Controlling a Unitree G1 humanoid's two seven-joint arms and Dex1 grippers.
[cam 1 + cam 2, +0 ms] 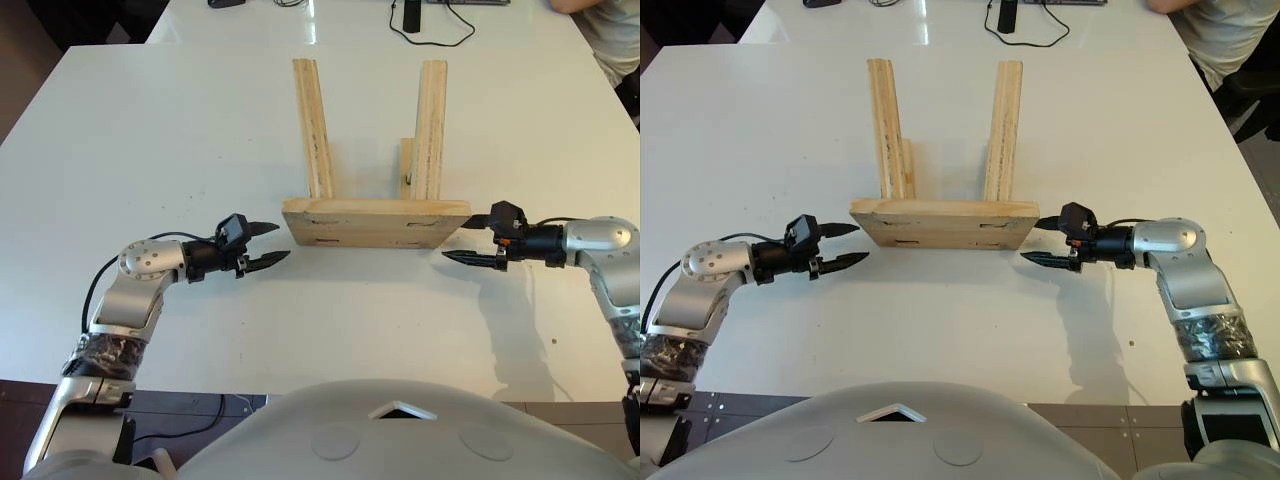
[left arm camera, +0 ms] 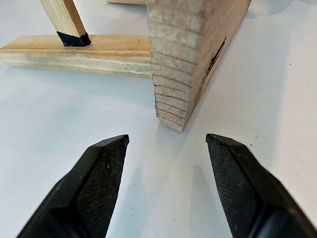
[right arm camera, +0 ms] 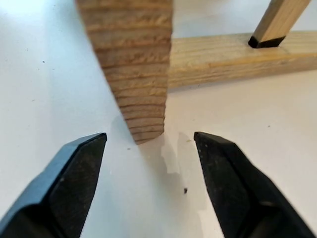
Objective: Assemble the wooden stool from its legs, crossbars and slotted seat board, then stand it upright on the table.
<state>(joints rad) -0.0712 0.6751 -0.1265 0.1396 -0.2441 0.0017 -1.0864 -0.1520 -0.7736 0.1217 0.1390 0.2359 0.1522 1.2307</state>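
The wooden stool lies on its side on the white table (image 1: 150,150). Its slotted seat board (image 1: 375,222) stands on edge facing me, and two legs (image 1: 312,125) (image 1: 431,125) run away from it along the table. A short crossbar (image 1: 406,165) sits between the legs near the right one. My left gripper (image 1: 266,243) is open just left of the seat's left end (image 2: 190,69), not touching it. My right gripper (image 1: 468,240) is open just right of the seat's right end (image 3: 133,64), also apart from it.
A black cable (image 1: 430,30) and dark devices lie at the table's far edge. A person's arm (image 1: 600,25) rests at the far right corner. Bare table surface (image 1: 370,320) lies between the seat board and me.
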